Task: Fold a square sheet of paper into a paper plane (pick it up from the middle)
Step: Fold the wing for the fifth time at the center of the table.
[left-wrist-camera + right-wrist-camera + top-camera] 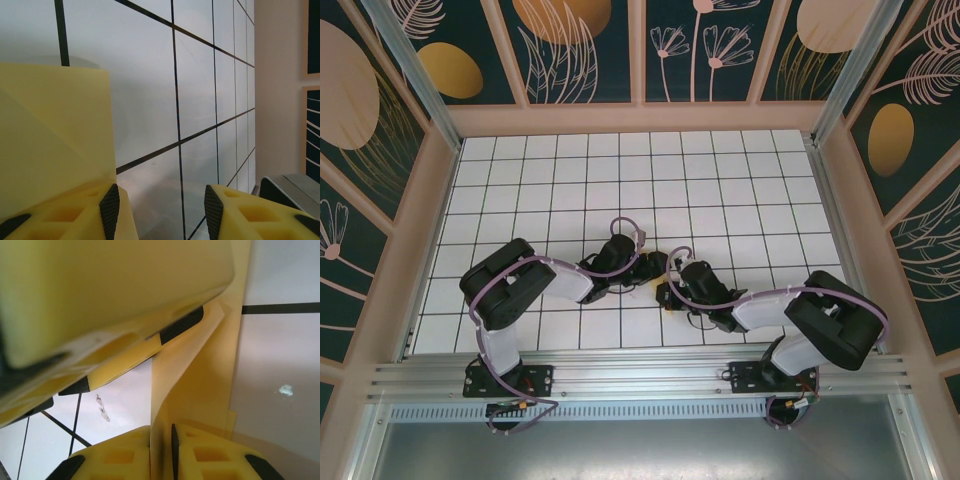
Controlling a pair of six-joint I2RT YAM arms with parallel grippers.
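Now the right gripper [161, 435] sits a sliver apart around the paper [200, 375], which stands edge-up over the worktop [280, 340]; true pinch or not, can't tell. Left gripper [162, 200] gapes half-open, empty, paper beside one finger. Any slack and the fold could spring loose.

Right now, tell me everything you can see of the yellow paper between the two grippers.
The paper is thin, pale yellow and matte, folded: layers overlap and a diagonal crease shows in the left wrist view. One edge sits in the narrow slit between the fingers of the right gripper; whether they pinch it I cannot tell. The left gripper is open, with the paper beside one finger, not between them.
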